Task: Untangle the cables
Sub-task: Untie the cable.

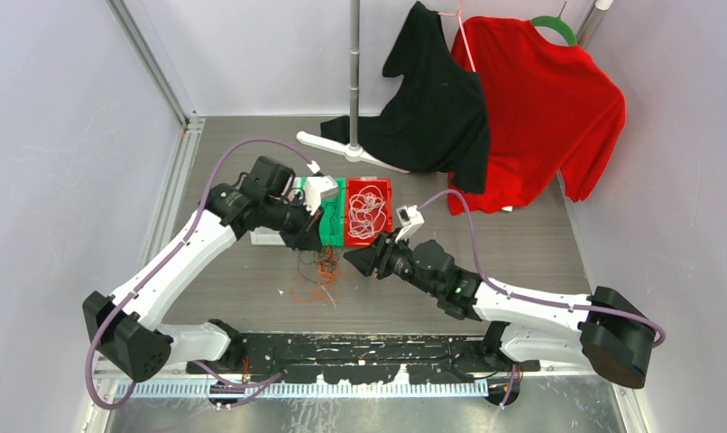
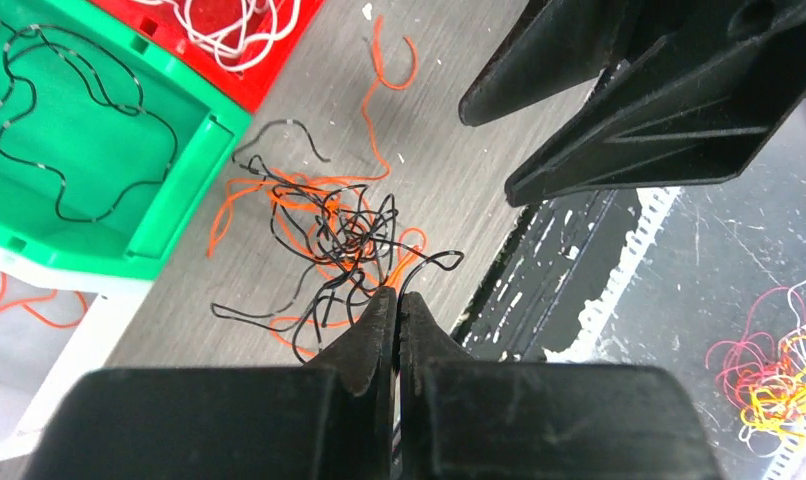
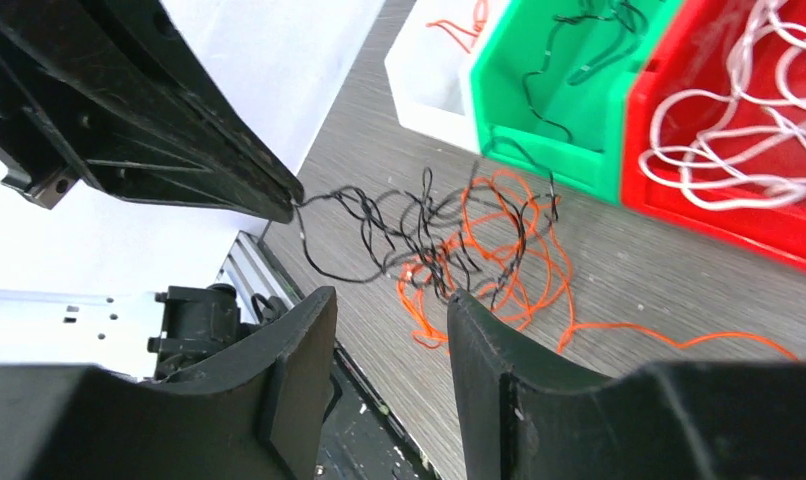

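A tangle of thin black and orange-red cables (image 1: 317, 275) lies on the table in front of the bins; it also shows in the left wrist view (image 2: 339, 230) and the right wrist view (image 3: 459, 240). My left gripper (image 1: 313, 244) (image 2: 397, 296) is shut on a black cable at the tangle's back edge, and the strand hangs slack from its tip. My right gripper (image 1: 349, 261) (image 3: 391, 300) is open and empty, just right of the tangle and a little above the table. White cables lie in the red bin (image 1: 389, 194), black cables in the green bin (image 2: 194, 170).
A white bin (image 3: 419, 85) with an orange-red cable stands left of the green one. A stand pole (image 1: 354, 72) with a black shirt (image 1: 437, 99) and a red shirt (image 1: 540, 108) is behind. The black base rail (image 1: 369, 347) runs along the near edge.
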{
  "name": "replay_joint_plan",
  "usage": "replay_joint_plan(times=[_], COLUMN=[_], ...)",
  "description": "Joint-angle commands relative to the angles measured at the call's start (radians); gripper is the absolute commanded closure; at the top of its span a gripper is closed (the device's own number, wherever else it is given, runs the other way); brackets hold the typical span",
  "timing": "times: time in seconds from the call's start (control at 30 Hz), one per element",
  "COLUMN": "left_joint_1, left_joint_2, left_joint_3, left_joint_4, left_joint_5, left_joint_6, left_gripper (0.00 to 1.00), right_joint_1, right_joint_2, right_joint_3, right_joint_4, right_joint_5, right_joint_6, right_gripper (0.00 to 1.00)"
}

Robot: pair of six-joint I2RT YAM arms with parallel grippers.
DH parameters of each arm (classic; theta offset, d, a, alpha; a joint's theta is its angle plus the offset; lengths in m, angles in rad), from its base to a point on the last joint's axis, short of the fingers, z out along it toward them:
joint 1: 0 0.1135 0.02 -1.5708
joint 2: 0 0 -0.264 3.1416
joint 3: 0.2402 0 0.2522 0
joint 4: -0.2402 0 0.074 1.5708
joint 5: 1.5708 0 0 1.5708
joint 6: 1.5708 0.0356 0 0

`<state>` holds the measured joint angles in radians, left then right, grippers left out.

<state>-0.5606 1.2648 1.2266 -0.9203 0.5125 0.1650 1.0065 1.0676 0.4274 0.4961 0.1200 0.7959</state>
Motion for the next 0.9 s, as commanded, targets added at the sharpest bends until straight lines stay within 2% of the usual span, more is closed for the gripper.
replay_joint_plan(times=[0.0, 0.23, 0.5, 0.87], left_joint_1=[0.005, 0.005, 0.005, 0.005], left_joint_2=[-0.052, -0.085, -0.09, -0.088], left_joint_3=[0.023, 0.028, 0.064, 0.092], left_joint_4=[-0.037, -0.042, -0.087, -0.082], left_joint_5=[0.002, 0.007, 0.084, 0.166], left_joint_6=[-0.072, -0.124, -0.165, -0.219], left_gripper=[1.0, 1.0, 1.0, 1.0], right_joint_1=[0.057, 0.164, 0.228, 0.231], right_joint_2=[0.035, 0.09, 0.157, 0.231], right_joint_3=[0.111, 0.184, 0.232, 0.249], right_joint_4=[0.044, 0.023, 0.029, 0.135], right_joint_5=[0.01, 0.125, 0.436, 0.452], right_joint_6=[-0.099, -0.197, -0.274, -0.309], right_gripper=[0.49, 0.49, 0.54, 0.54])
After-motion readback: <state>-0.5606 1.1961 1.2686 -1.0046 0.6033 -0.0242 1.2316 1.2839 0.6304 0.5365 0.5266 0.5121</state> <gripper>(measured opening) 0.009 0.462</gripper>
